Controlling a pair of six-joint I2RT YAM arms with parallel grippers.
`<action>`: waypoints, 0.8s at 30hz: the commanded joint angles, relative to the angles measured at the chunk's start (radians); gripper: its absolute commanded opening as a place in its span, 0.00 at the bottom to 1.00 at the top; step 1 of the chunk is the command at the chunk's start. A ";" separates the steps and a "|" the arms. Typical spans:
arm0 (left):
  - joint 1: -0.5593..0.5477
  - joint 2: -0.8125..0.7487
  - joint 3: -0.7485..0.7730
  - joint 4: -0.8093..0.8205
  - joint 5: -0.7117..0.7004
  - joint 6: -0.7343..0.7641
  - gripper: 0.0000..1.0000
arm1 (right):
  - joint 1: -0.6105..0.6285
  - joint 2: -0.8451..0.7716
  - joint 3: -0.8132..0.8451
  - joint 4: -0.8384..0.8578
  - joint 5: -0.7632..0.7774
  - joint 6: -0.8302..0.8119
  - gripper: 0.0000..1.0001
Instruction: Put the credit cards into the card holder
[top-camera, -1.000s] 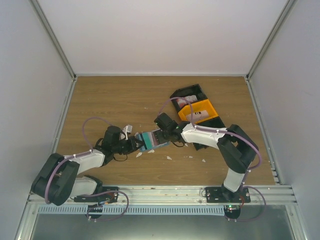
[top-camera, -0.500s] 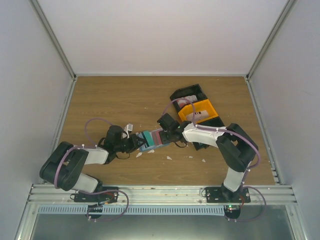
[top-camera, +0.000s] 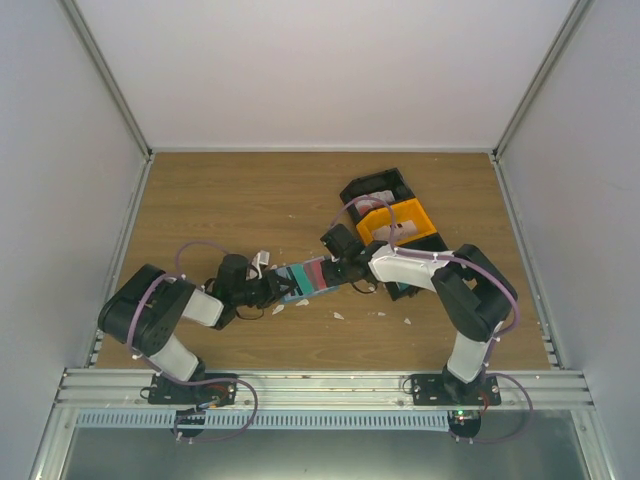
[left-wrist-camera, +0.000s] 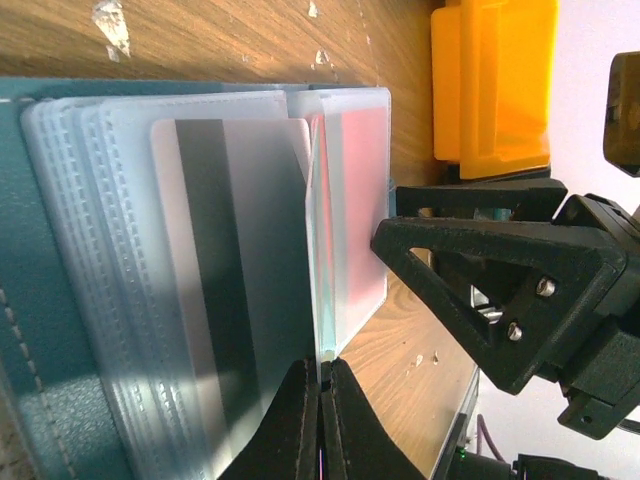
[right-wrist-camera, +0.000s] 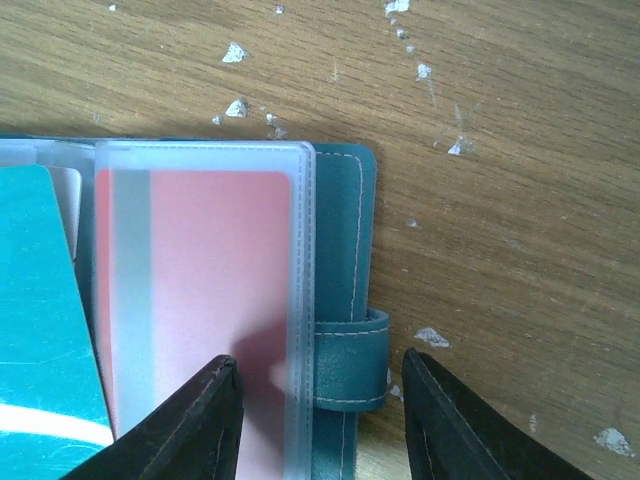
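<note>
Left fingers (left-wrist-camera: 298, 415) pinch a teal credit card upright over the teal card holder (right-wrist-camera: 340, 230); right fingers (right-wrist-camera: 200, 425) stand open over its strap (right-wrist-camera: 350, 362). Slide the card into the sleeve steadily.

- Open teal card holder (right-wrist-camera: 340, 250) flat on the wooden worktop (right-wrist-camera: 500, 200), filling the left and centre of the frame.
- Frosted clear sleeve (right-wrist-camera: 200, 160) on top, with a red credit card (right-wrist-camera: 220, 270) inside, grey stripe down its left side.
- Glossy teal credit card at lower left.
- Stitched strap loop (right-wrist-camera: 350, 360) on the holder's right edge.
- End effector (right-wrist-camera: 320, 400) at bottom centre, black fingers (right-wrist-camera: 190, 430) apart on either side of the strap.
- White scraps (right-wrist-camera: 237, 52) scattered across the top and right.
</note>
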 joint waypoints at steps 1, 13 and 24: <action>-0.012 0.042 -0.012 0.104 0.013 -0.008 0.00 | -0.014 0.027 -0.032 -0.025 -0.011 -0.015 0.44; -0.015 0.146 0.027 0.140 0.021 0.008 0.00 | -0.016 0.037 -0.040 -0.019 -0.059 -0.008 0.38; -0.028 0.202 0.063 0.151 0.058 0.001 0.00 | -0.019 0.042 -0.049 0.000 -0.101 -0.002 0.36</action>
